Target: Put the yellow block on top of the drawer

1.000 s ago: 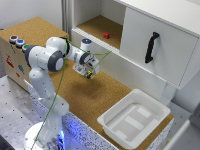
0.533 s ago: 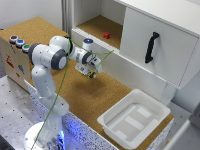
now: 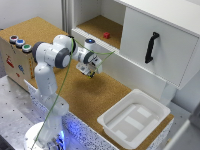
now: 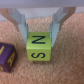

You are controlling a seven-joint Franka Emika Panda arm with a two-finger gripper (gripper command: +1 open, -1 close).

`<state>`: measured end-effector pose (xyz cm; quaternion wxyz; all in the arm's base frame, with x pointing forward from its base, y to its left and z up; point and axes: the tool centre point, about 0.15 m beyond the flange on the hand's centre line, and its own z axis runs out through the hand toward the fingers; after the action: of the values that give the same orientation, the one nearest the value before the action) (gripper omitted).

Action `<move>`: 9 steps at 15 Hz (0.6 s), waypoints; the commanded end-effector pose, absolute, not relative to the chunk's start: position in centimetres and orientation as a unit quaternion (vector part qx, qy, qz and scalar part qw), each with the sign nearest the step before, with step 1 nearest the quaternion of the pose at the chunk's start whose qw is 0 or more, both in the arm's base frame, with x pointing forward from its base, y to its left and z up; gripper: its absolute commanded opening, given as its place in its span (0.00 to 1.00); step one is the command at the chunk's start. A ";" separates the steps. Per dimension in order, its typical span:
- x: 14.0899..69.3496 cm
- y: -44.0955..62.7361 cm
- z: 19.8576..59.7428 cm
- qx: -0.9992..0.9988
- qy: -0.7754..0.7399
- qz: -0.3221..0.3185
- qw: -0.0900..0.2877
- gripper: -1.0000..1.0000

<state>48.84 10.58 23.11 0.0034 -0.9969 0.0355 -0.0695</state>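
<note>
The yellow block (image 4: 38, 47), a small cube with dark letters, sits between my gripper's (image 4: 38, 39) two fingertips in the wrist view. The fingers (image 4: 23, 31) press against its two sides, so the gripper is shut on it, low over the cork surface. In the exterior view the gripper (image 3: 92, 71) hangs over the cork table in front of the white drawer unit (image 3: 165, 45); the block shows as a small yellow patch there. The unit's flat white top (image 3: 170, 11) is at the exterior view's upper right.
A small dark purple cube (image 4: 6, 54) lies on the cork beside the yellow block. A red block (image 3: 106, 35) sits in the unit's open compartment. A white tray (image 3: 150, 107) stands at the exterior view's lower right, and a box with coloured buttons (image 3: 17, 42) at its left.
The gripper has shifted slightly toward the exterior view's right over the last second.
</note>
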 end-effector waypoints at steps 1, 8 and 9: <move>47.4 11.8 32.7 -0.993 0.011 -0.098 -0.062 0.00; 46.5 19.2 43.6 -0.970 -0.197 -0.143 0.014 0.00; 46.2 20.8 45.3 -0.963 -0.227 -0.148 0.016 0.00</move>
<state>48.31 15.70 36.73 -0.0157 -0.9822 -0.1192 -0.1443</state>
